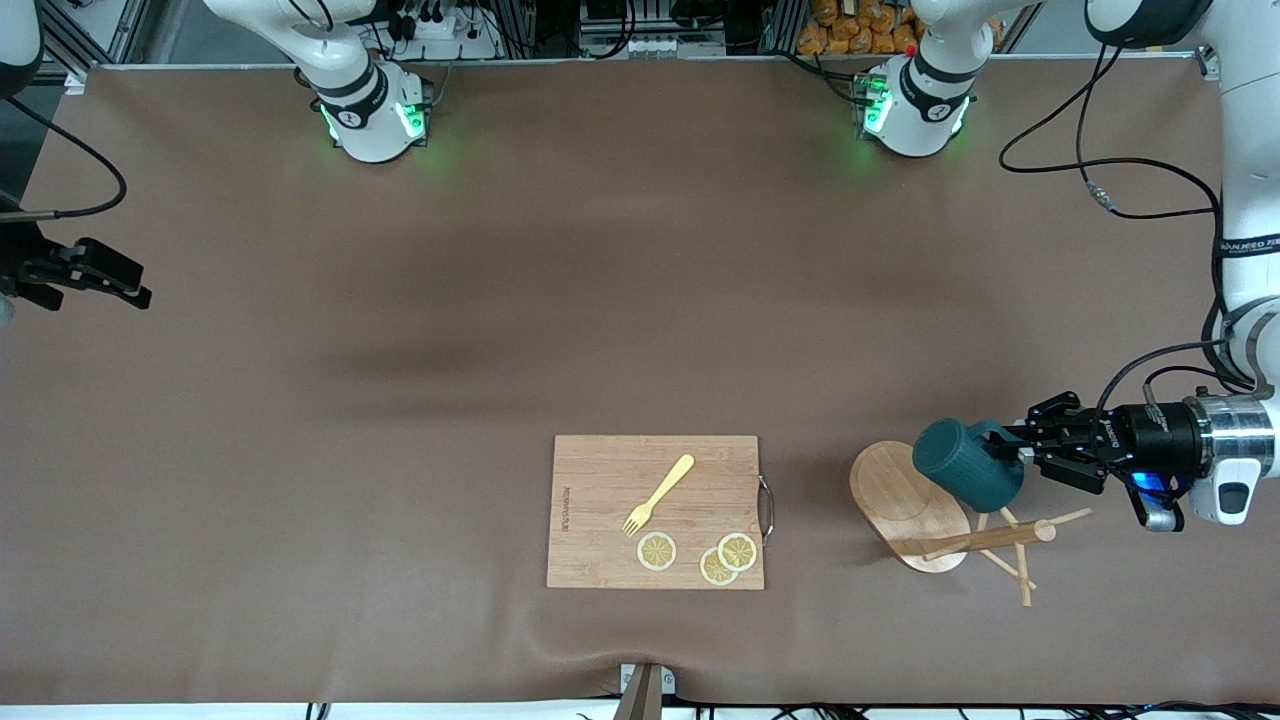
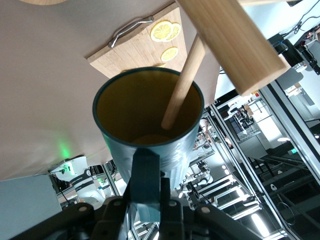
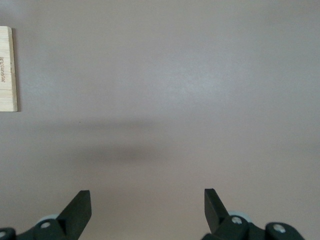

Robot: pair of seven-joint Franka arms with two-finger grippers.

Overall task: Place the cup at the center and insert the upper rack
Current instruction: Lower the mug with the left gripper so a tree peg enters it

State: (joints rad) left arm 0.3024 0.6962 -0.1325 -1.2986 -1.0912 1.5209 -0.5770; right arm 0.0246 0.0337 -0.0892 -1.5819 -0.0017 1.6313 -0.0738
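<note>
The dark teal ribbed cup [image 1: 968,465] hangs tipped on its side, held by its loop handle [image 2: 145,172] in my left gripper [image 1: 1020,452], which is shut on it. It is over the upper rack [image 1: 905,500], a light wooden mug tree standing upright toward the left arm's end of the table. In the left wrist view the cup's [image 2: 150,125] tan inside faces the camera, and a thin peg [image 2: 182,82] crosses its mouth below the thick post [image 2: 235,40]. My right gripper [image 1: 135,290] waits open over bare table at the right arm's end, nothing between its fingers [image 3: 80,205].
A rectangular wooden cutting board [image 1: 600,480] with a metal handle lies beside the rack toward the table's middle, near the front camera. It carries a yellow fork [image 1: 660,492] and three lemon slices [image 1: 657,551]. Brown mat covers the table.
</note>
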